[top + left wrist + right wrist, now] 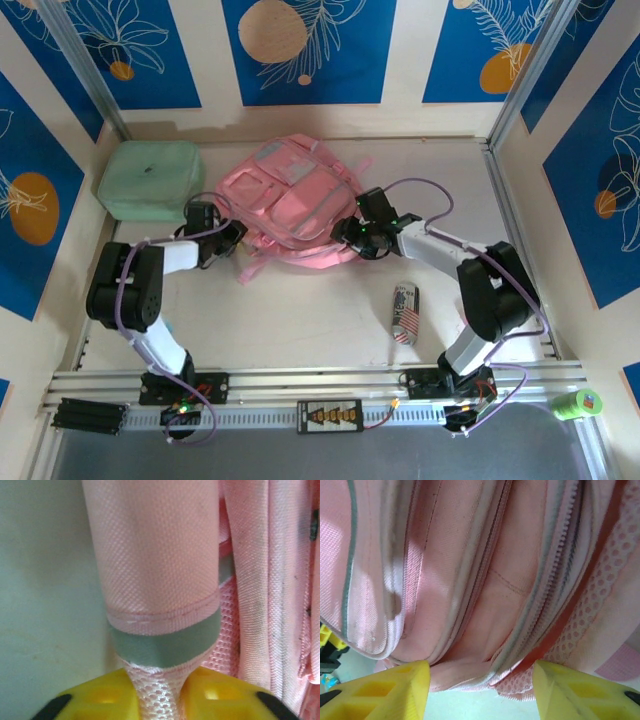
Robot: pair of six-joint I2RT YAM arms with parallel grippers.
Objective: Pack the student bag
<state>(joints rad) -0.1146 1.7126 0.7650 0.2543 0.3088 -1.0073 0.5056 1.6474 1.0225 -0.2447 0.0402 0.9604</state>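
The student bag, a soft pink backpack, lies flat at the back middle of the table. My left gripper is at its lower left edge. In the left wrist view the yellow fingers pinch a pink mesh strap of the bag, just below a grey band; that gripper is closing on it. My right gripper is at the bag's lower right edge. It stands open, its fingertips on either side of the bag's zipped rim.
A mint green case sits at the back left, close to the left arm. A small cylinder with a flag print lies on the table in front of the right arm. A green tape roll rests at the near right edge.
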